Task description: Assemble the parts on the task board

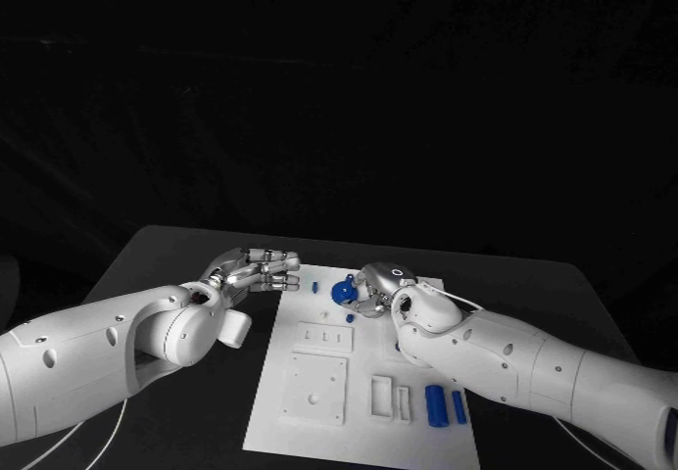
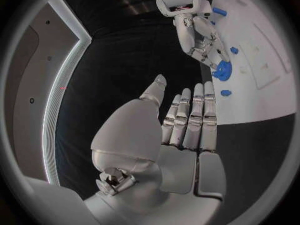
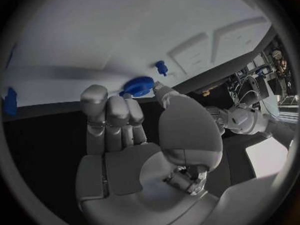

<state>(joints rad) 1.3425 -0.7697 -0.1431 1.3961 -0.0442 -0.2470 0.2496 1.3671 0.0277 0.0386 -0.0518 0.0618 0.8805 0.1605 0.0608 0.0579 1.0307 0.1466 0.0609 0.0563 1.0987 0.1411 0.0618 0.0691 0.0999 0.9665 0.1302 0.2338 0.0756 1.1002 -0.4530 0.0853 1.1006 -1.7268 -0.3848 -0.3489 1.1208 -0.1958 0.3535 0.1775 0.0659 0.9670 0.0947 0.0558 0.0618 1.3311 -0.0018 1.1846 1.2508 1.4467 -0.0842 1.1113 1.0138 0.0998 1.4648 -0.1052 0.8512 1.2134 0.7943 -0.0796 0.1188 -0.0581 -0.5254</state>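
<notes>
Right hand fingertips clamp the round blue part over the far end of the task board, left hand fingers straight and together, empty; part looks light, rigid, slick plastic, so grip the rim.

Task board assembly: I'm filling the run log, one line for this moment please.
right hand: holds round blue part | left hand: open, holds nothing | task board: two blue bars

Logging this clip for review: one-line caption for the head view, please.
Right hand grips a round blue part at the white board's far edge; left hand hovers open alongside.
</notes>
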